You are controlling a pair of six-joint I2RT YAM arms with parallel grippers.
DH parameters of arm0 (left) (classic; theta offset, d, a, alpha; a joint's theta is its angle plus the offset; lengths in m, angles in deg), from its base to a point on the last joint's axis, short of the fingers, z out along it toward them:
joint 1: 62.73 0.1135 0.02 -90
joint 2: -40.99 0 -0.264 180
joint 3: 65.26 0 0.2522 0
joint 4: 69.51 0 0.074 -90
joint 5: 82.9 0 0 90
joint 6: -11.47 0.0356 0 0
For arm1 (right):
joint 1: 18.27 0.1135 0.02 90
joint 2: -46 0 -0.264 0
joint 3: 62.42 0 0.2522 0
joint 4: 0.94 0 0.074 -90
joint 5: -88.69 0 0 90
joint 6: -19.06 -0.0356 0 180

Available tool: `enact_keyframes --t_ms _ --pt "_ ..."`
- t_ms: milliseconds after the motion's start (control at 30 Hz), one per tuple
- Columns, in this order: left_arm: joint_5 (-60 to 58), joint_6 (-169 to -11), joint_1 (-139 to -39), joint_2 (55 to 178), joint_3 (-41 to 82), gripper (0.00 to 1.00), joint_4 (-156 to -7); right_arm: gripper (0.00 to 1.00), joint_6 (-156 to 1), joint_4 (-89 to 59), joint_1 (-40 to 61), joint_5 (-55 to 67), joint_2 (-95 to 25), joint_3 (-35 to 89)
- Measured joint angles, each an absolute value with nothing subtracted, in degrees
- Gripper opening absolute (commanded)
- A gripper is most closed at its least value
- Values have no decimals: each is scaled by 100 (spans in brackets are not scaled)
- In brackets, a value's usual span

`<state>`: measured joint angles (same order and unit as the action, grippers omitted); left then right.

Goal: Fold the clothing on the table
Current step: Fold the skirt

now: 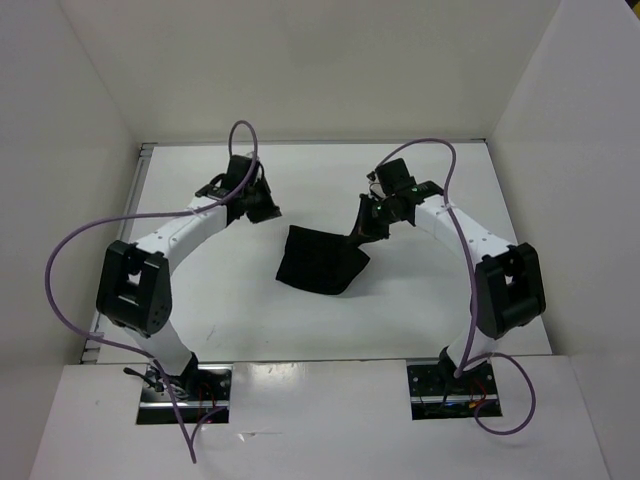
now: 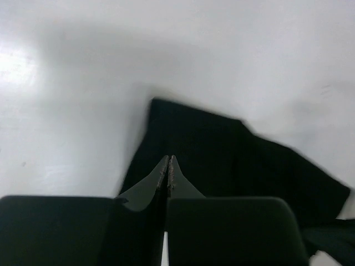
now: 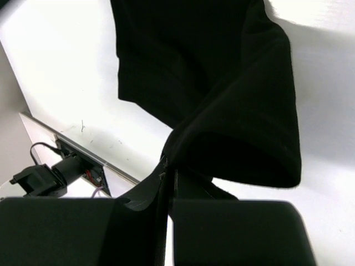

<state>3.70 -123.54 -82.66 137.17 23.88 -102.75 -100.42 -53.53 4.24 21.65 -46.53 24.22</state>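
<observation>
The clothing (image 1: 318,262) lies in a dark, rumpled heap near the middle of the table (image 1: 420,310), between my two arms. Most of it rests flat on the white top, but its far right corner is drawn up off the surface.

Around it there is little. White walls (image 1: 300,70) close the table in on three sides. A purple cable (image 1: 75,240) loops out wide from each of my arms. My two base plates (image 1: 185,392) sit at the near edge. Nothing lies on the table between my grippers and the fabric. From my right wrist I can see the table's metal rail (image 3: 83,152) and a black wired mount (image 3: 39,180) beyond it.

My right gripper (image 1: 362,232) is clamped on that raised corner. From the wrist, the fingertips (image 3: 163,169) meet tight and the fabric (image 3: 222,83) spills away from them in a thick fold down to the table.

My left gripper (image 1: 268,212) hangs just beside the heap's far left corner, apart from it. Its jaws are pressed together with nothing between them. From that wrist the tips (image 2: 168,163) point over the garment (image 2: 222,155), which spreads out below and to the right of them.
</observation>
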Motion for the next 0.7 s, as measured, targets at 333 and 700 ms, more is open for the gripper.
enact_keyframes --t_ms 333,700 --pt "514 -12387 -8290 14195 1052 0 -10470 0 -10101 -5368 898 2209 -5198 2960" --pt "47 -12429 -8443 14291 818 0 -10031 0 -10380 -5244 1411 2235 -6081 3462"
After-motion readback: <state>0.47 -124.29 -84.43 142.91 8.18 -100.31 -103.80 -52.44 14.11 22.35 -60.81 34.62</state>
